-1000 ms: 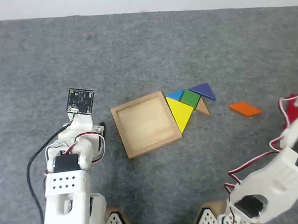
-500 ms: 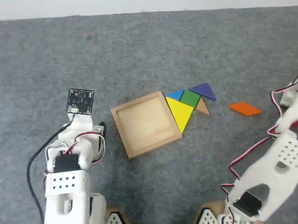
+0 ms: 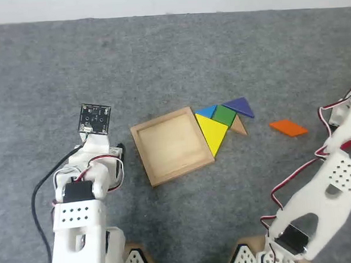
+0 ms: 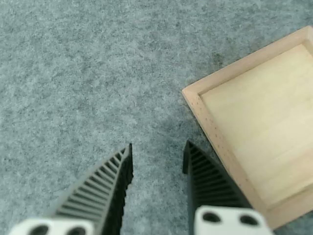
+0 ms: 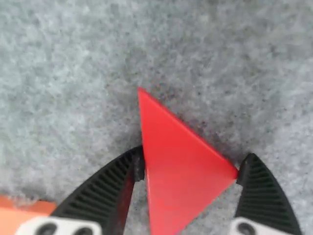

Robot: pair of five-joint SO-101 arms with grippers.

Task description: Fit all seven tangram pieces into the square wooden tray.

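The square wooden tray (image 3: 172,145) lies empty mid-table, its corner rim (image 4: 193,95) just ahead of my open left gripper (image 4: 157,154), which holds nothing. Touching the tray's right side is a yellow triangle (image 3: 212,132). A blue triangle (image 3: 207,111), green square (image 3: 224,115), purple piece (image 3: 239,107) and tan triangle (image 3: 239,126) cluster beside it. An orange parallelogram (image 3: 288,127) lies apart to the right. At the table's right edge my right gripper (image 5: 190,164) is closing on a red triangle (image 5: 178,166) lying flat on the mat, one finger on each side.
Grey felt covers the whole table. The left arm (image 3: 87,189) stands left of the tray, the right arm (image 3: 339,170) at the right edge. The orange parallelogram (image 5: 14,210) shows close beside the right gripper.
The right arm swung over the red triangle and now covers it in the high view. The left arm and the other pieces have not moved.
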